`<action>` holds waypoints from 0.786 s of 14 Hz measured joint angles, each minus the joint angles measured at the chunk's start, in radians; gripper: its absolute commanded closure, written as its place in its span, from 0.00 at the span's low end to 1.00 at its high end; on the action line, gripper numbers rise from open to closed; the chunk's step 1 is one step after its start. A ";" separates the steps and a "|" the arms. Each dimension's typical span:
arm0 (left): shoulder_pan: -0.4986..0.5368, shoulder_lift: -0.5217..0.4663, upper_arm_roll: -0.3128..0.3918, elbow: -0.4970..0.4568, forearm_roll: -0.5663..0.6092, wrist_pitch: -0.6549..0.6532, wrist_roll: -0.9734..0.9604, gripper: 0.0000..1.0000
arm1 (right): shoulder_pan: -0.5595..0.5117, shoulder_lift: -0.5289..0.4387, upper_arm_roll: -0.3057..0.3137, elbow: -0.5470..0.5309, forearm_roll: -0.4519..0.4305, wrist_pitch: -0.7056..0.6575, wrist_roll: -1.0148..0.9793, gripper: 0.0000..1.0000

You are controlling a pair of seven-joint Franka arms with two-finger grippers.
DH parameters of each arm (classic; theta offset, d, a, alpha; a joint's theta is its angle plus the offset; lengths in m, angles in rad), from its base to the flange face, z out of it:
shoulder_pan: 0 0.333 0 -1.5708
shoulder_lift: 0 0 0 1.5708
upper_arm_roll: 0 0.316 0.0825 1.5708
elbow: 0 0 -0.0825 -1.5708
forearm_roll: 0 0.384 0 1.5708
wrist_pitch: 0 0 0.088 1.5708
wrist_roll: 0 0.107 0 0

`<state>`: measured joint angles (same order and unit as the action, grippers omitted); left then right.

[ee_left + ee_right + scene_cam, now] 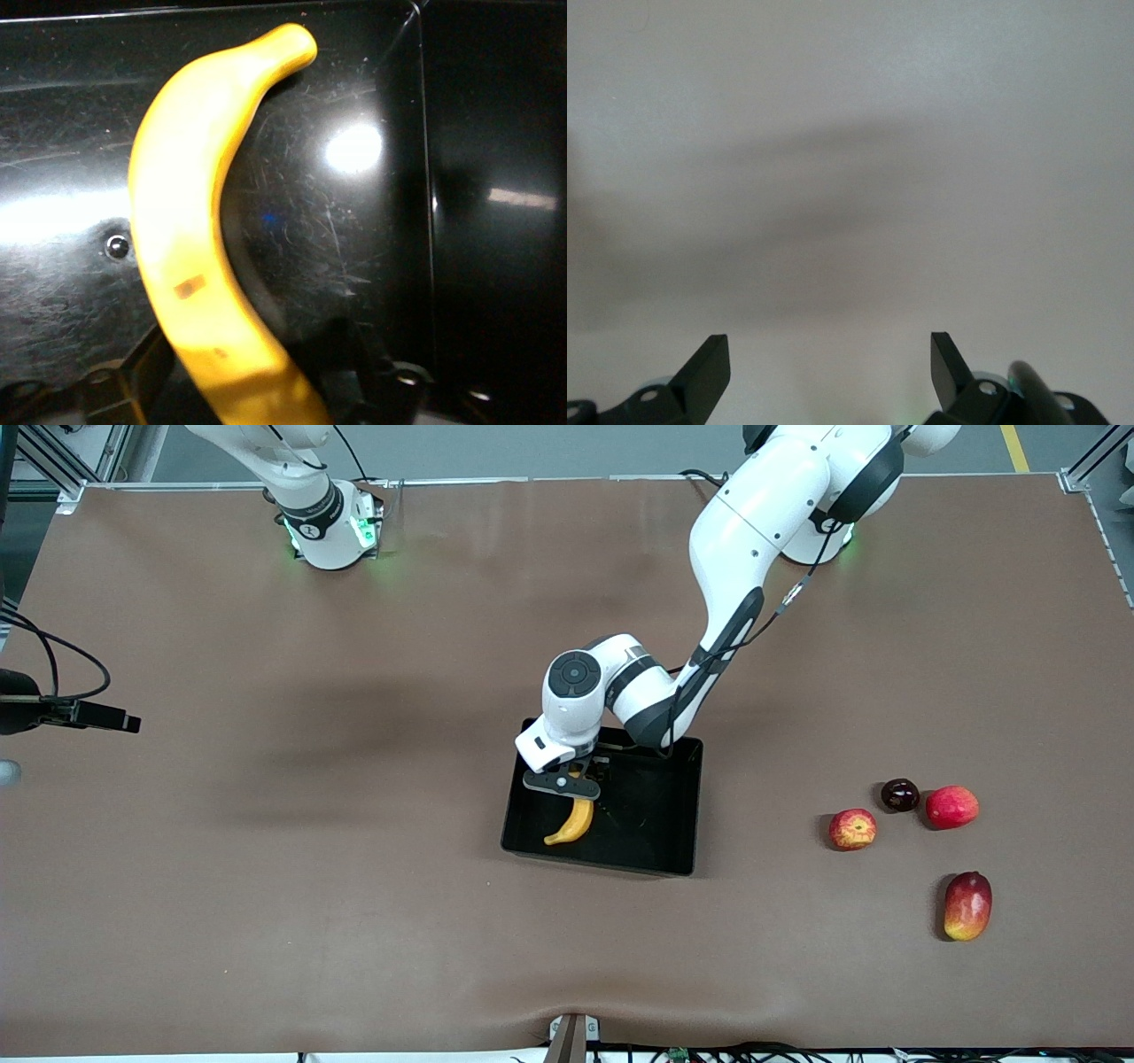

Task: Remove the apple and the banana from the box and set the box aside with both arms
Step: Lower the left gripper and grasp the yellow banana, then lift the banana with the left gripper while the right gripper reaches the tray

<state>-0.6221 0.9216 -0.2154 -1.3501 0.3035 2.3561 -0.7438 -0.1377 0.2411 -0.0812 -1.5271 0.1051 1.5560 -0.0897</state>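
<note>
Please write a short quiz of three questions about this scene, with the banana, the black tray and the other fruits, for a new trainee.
1. True or false: the banana is inside the black tray.
2. Which gripper is at the banana? A. left gripper B. right gripper
3. Fill in: the streaked apple lies on the table, toward the ___ arm's end.

Key:
1. True; its tip shows low over the tray floor.
2. A. The right gripper is open, holding nothing.
3. left; beside it lie a plain red apple, a dark round fruit and a mango.

Long curved yellow banana (574,820) lies in the shallow black plastic tray (673,850); small streaked apple (852,829) sits well apart, toward the left arm's end.
</note>
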 measured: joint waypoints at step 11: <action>-0.002 -0.100 0.016 0.039 0.026 -0.096 0.001 1.00 | 0.046 0.000 0.024 0.016 0.030 -0.010 -0.008 0.00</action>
<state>-0.6241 0.8221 -0.1997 -1.3115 0.3291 2.2599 -0.7431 -0.0913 0.2411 -0.0573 -1.5111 0.1346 1.5460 -0.0978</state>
